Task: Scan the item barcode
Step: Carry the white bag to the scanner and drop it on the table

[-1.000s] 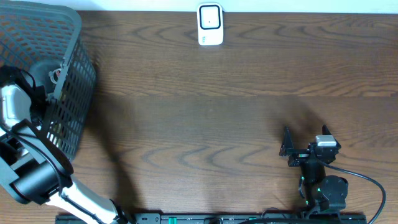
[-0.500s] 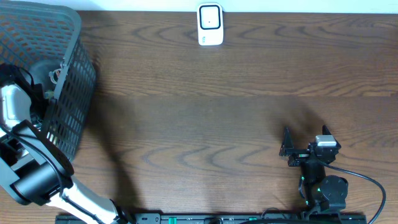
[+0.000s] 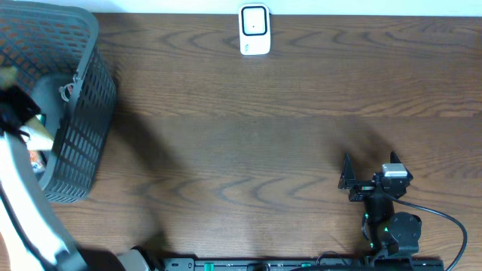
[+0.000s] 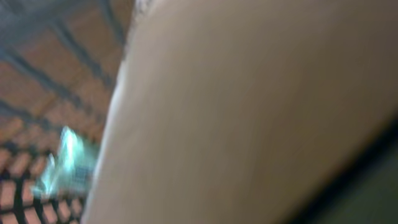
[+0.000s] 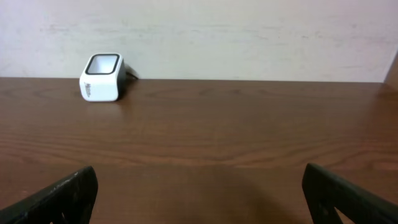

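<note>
Overhead: at 9 o'clock, the left gripper [image 3: 21, 119] is clamped on a tan item [image 3: 39, 134] over the grey plastic mesh basket [image 3: 86, 105]. The white boxy scanner [image 3: 254, 30] sits at 12.
Left wrist: the item, blurred, fills the view.
Right wrist: the right gripper [image 5: 199, 177] has its fingers wide apart.

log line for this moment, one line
left hand: shut, seemingly on tan item at basket | right hand: open, empty | scanner: nothing in front | scan: pending
</note>
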Motion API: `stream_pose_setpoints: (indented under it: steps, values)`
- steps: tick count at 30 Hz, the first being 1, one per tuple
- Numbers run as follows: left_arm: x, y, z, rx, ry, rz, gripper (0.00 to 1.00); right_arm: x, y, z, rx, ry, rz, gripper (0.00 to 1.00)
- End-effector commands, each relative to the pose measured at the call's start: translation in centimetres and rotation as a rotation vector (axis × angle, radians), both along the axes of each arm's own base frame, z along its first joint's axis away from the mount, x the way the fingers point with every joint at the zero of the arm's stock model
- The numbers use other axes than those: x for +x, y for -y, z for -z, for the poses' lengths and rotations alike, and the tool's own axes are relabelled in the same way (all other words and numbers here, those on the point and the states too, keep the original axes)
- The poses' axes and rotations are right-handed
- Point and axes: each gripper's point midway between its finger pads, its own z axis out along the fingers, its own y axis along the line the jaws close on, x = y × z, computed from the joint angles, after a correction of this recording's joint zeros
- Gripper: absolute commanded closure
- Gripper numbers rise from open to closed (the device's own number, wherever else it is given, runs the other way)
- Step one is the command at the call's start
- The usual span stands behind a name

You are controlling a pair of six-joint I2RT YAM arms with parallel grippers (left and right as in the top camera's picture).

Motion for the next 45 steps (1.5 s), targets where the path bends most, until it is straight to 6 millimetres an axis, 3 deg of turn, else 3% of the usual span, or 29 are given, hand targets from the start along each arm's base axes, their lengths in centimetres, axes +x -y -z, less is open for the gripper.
stream_pose_setpoints:
  steps: [1, 5, 9, 13, 19, 22, 24, 28, 33, 34, 36, 38, 41, 42, 43, 44, 45]
  values:
    - [-0.6, 2.4, -8.0, -0.016, 0.308, -0.023, 0.93, 0.0, -0.1, 0.1, 0.011, -0.002, -0.001, 0.01]
    - [-1.8, 5.4, -14.4, -0.068, 0.575, -0.017, 0.93, 0.0, -0.1, 0.1, 0.011, -0.002, -0.001, 0.01]
    - [-1.2, 11.5, -19.8, -0.066, 0.748, 0.248, 0.93, 0.0, -0.1, 0.1, 0.011, -0.002, -0.001, 0.01]
    - [-0.1, 15.7, -21.4, -0.078, 0.796, 0.380, 0.92, 0.0, -0.1, 0.1, 0.011, -0.002, -0.001, 0.01]
    - [2.9, 24.3, -19.6, -0.208, 0.737, 0.621, 0.93, 0.0, -0.1, 0.1, 0.011, -0.002, -0.001, 0.01]
    - [4.3, 29.0, -17.9, -0.276, 0.681, 0.737, 0.93, 0.0, -0.1, 0.1, 0.010, -0.002, -0.001, 0.01]
    - [5.8, 32.8, -15.6, -0.314, 0.607, 0.797, 0.93, 0.0, -0.1, 0.1, 0.011, -0.002, -0.001, 0.01]
    - [8.5, 37.8, -10.1, -0.302, 0.457, 0.801, 0.92, 0.0, -0.1, 0.1, 0.011, -0.002, -0.001, 0.01]
    - [11.3, 41.8, -2.3, -0.195, 0.279, 0.741, 0.93, 0.0, -0.1, 0.1, 0.011, -0.002, -0.001, 0.01]
    - [11.9, 42.8, 0.3, -0.151, 0.224, 0.721, 0.93, 0.0, -0.1, 0.1, 0.011, -0.002, -0.001, 0.01]
    - [12.5, 43.6, 3.2, -0.115, 0.173, 0.674, 0.93, 0.0, -0.1, 0.1, 0.011, -0.002, -0.001, 0.01]
    - [13.0, 44.5, 7.7, -0.099, 0.110, 0.572, 0.92, 0.0, -0.1, 0.1, 0.011, -0.002, -0.001, 0.01]
    - [12.9, 46.0, 11.5, -0.139, 0.057, 0.533, 0.93, 0.0, -0.1, 0.1, 0.011, -0.002, -0.001, 0.01]
    - [12.8, 46.4, 12.6, -0.149, 0.040, 0.525, 0.91, 0.0, -0.1, 0.1, 0.011, -0.002, -0.001, 0.01]
    - [12.7, 46.7, 13.1, -0.156, 0.033, 0.518, 0.83, 0.0, -0.1, 0.1, 0.011, -0.002, -0.001, 0.01]
    - [12.7, 47.1, 13.7, -0.164, 0.027, 0.515, 0.67, 0.0, -0.1, 0.1, 0.011, -0.002, -0.001, 0.01]
    - [12.7, 47.5, 14.0, -0.166, 0.029, 0.520, 0.66, 0.0, -0.1, 0.1, 0.011, -0.002, -0.001, 0.01]
